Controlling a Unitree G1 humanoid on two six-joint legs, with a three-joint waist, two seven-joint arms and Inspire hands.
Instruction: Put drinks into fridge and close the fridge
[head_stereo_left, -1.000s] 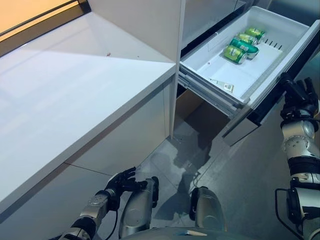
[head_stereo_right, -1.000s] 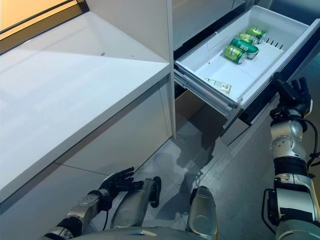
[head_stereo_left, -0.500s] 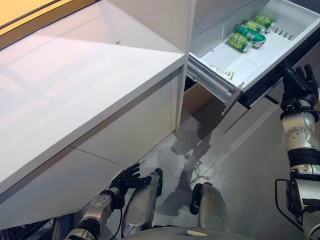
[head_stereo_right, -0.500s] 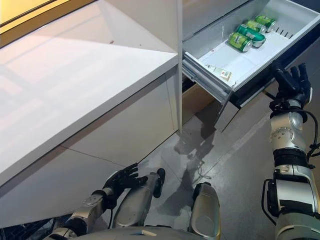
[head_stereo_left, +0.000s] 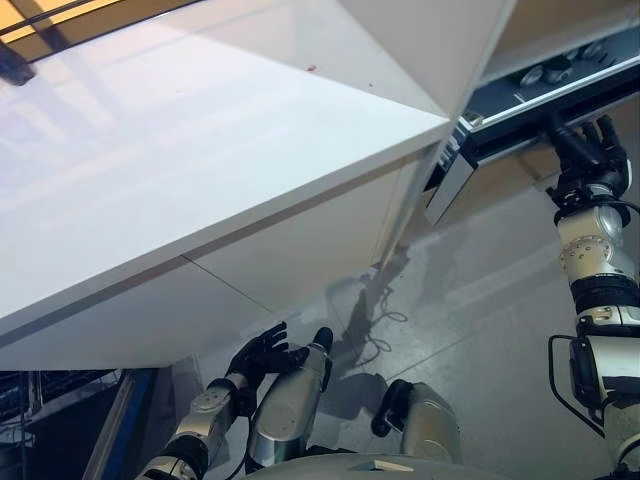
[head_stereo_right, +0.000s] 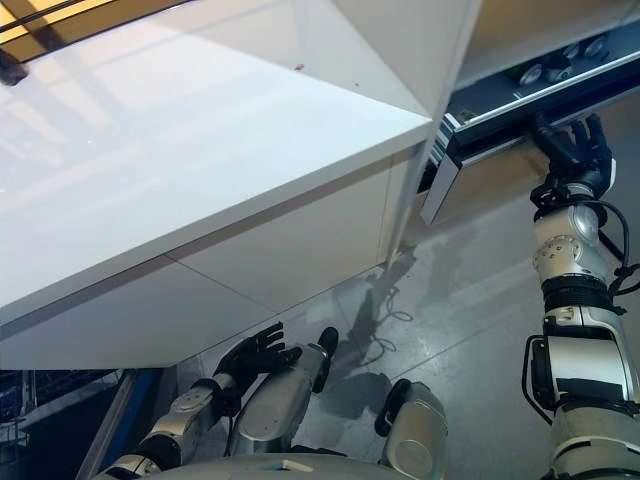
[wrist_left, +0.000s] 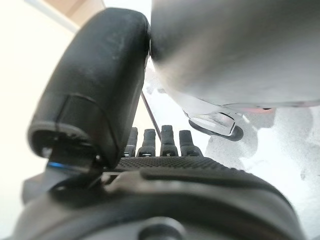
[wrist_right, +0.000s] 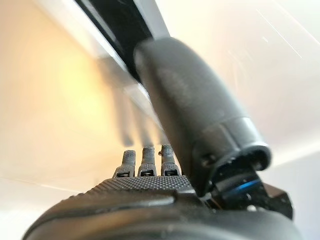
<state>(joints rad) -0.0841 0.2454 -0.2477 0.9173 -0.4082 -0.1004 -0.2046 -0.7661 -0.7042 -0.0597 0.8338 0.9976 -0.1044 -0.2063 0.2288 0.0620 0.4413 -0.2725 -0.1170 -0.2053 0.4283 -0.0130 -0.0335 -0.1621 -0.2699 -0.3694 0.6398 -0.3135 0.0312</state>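
Note:
The fridge drawer (head_stereo_left: 520, 100) shows at the upper right as a dark front with a silver top edge, close to the white cabinet side (head_stereo_left: 440, 40). Small round shapes (head_stereo_right: 535, 72) show just over its rim; I cannot tell if they are the drinks. My right hand (head_stereo_left: 590, 155) is open, its straight fingers against the drawer's dark front; it also shows in the right wrist view (wrist_right: 150, 180). My left hand (head_stereo_left: 258, 355) hangs low by my leg, open and empty; its fingers (wrist_left: 160, 145) are straight in the left wrist view.
A long white counter (head_stereo_left: 200, 150) runs along the left, with white cabinet panels (head_stereo_left: 300, 240) below it. Grey floor (head_stereo_left: 480, 300) lies in front of the drawer. A dark blue frame (head_stereo_left: 110, 420) stands at the lower left.
The whole picture has shifted, so the camera has moved. The drawer has gone in toward the fridge, with my right hand still on its front. The green cans inside are hard to make out now.

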